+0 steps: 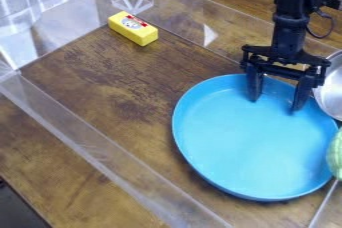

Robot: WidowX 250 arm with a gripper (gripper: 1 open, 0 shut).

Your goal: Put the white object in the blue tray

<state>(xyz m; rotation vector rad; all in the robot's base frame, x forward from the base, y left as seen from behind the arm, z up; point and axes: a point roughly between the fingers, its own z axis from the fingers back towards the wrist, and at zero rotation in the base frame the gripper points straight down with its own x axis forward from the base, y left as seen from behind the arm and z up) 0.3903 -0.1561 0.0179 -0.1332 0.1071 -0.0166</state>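
White object (334,159): pale green, knobbly, at right edge of frame, partly cut off, beside the blue tray's (241,152) right rim. Tray lies lower right on wooden table (107,92). Gripper (281,89): fingers spread, holding nothing, over tray's upper rim. Steel pot (331,90) at right edge. Yellow box (132,28) upper left.

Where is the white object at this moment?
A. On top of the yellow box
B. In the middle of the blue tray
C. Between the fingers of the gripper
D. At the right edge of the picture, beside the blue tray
D. The white object shows only partly at the right edge, beside the rim of the blue tray, while the gripper hangs open over the tray's far part with nothing between its fingers.
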